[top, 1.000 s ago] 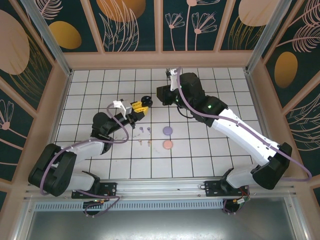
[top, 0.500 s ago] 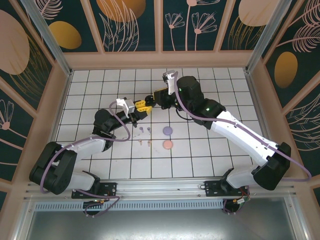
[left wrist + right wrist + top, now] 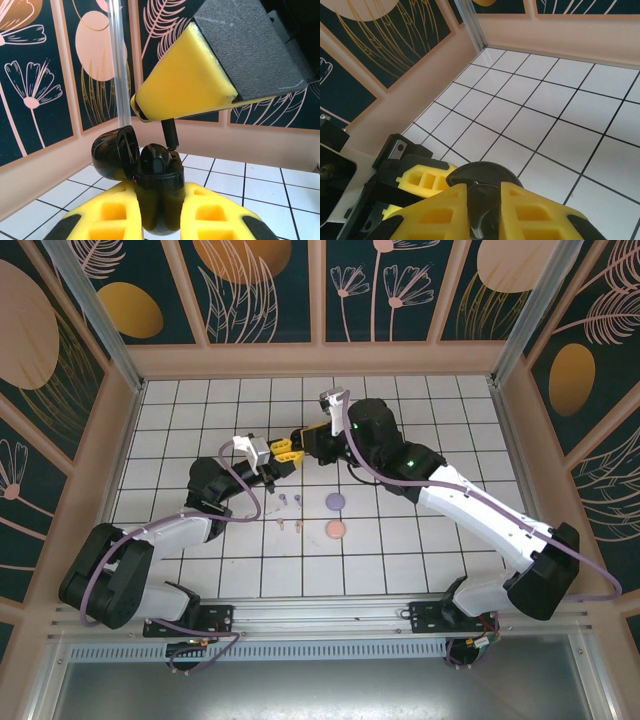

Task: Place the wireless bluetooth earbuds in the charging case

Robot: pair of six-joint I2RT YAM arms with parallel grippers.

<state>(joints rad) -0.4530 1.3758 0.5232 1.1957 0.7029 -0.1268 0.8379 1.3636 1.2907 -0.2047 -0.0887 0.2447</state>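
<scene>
My left gripper (image 3: 160, 189) is shut on a black charging case (image 3: 156, 200), held upright with its lid (image 3: 114, 152) swung open to the left. A dark rounded earbud head (image 3: 152, 159) sits in the case's top. Directly above it, my right gripper (image 3: 484, 192) is shut on a black earbud (image 3: 486, 212). The earbud's stem (image 3: 171, 134) points down and nearly touches the case rim. From above, the two grippers (image 3: 285, 451) (image 3: 304, 440) meet over the tiles. Two lilac earbuds (image 3: 290, 499) and two pink earbuds (image 3: 289, 526) lie on the floor below them.
A lilac round case (image 3: 336, 502) and a pink round case (image 3: 335, 530) lie shut on the white tiled floor (image 3: 420, 410), right of the loose earbuds. Peach walls (image 3: 320, 360) enclose the floor on three sides.
My right gripper has swung left with the black earbud until it is over the open case. The left gripper has lifted the case slightly toward it.
</scene>
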